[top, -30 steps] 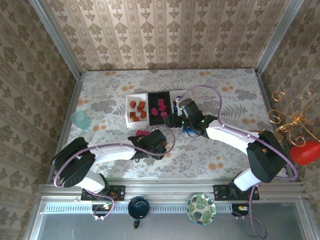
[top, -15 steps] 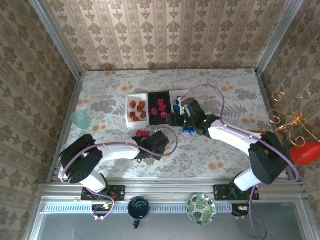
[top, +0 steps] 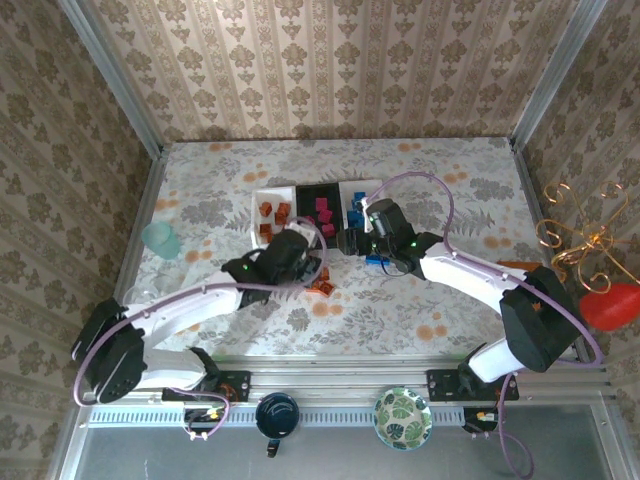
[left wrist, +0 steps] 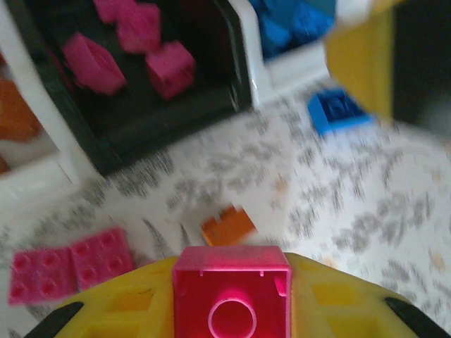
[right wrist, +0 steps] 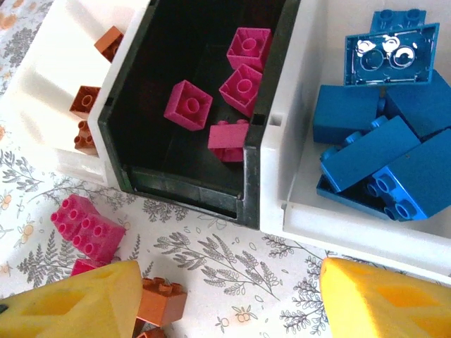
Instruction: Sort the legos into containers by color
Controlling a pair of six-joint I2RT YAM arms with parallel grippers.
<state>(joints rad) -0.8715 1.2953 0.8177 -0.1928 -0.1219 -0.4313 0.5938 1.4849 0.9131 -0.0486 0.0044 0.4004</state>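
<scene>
Where three trays (right wrist: 113, 127) stand, the black holds four pink legos (right wrist: 187, 104).

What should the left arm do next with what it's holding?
The left gripper is shut on a magenta brick, and the black tray just ahead already holds magenta ones. It is probably best to carry it forward over that tray and release.

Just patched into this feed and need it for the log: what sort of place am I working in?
Probably a staged robot test cell dressed up as a home: patterned wallpaper panels set in aluminium framing, around a floral-print table.
</scene>
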